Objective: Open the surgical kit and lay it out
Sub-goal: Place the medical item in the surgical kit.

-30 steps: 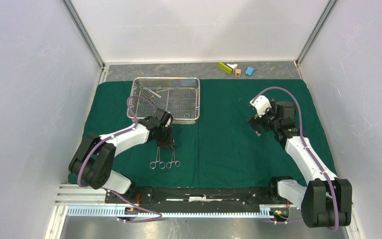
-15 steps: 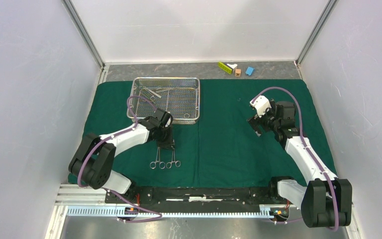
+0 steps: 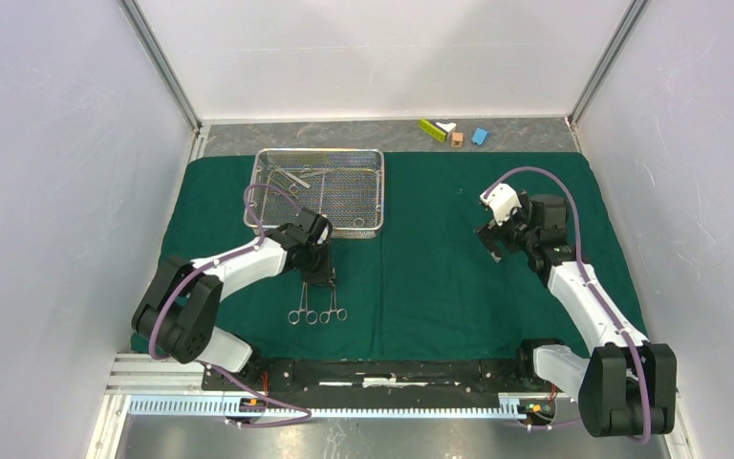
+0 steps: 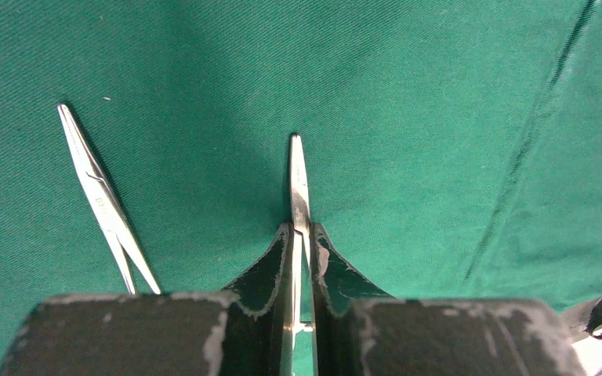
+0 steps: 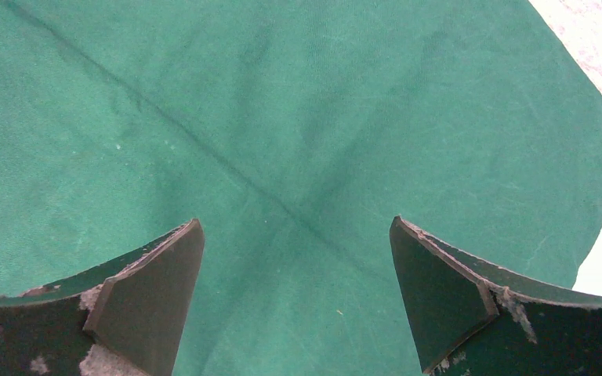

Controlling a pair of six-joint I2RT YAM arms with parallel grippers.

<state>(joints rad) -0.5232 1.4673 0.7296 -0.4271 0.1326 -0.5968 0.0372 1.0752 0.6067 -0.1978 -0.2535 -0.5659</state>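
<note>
Left wrist view: the left pincer [image 4: 300, 229] is nearly closed, with one black finger on each side of a slim steel clamp [image 4: 298, 168]. The clamp's shaft runs up between the fingers and its pointed tip sticks out beyond them over the green cloth [image 4: 439, 94]. The gap on each side is hairline, and I cannot tell whether the fingers are pinching the steel or only flanking it. A second clamp [image 4: 94, 188] lies flat on the cloth just to the left, apart from the first and angled slightly away from it.

From the top camera, the two clamps lie side by side near the front edge of the cloth. Their ring handles point toward the arm bases and their tips sit under the left pincer. Just beyond that pincer is the silver mesh tray [image 3: 379, 191], resting on the far left part of the cloth. It holds a few thin steel instruments [image 3: 291, 177] lying loosely in its far left corner, too small to tell apart.

The right pincer [image 5: 298, 227] is spread wide and holds nothing. It hovers over bare cloth on the right side, where a fold line [image 5: 204, 149] crosses diagonally. The cloth is spread flat over most of the desk [image 3: 344, 137]. Three small blocks [image 3: 457, 137], yellow-green, brown and blue, sit on the grey strip behind it.
</note>
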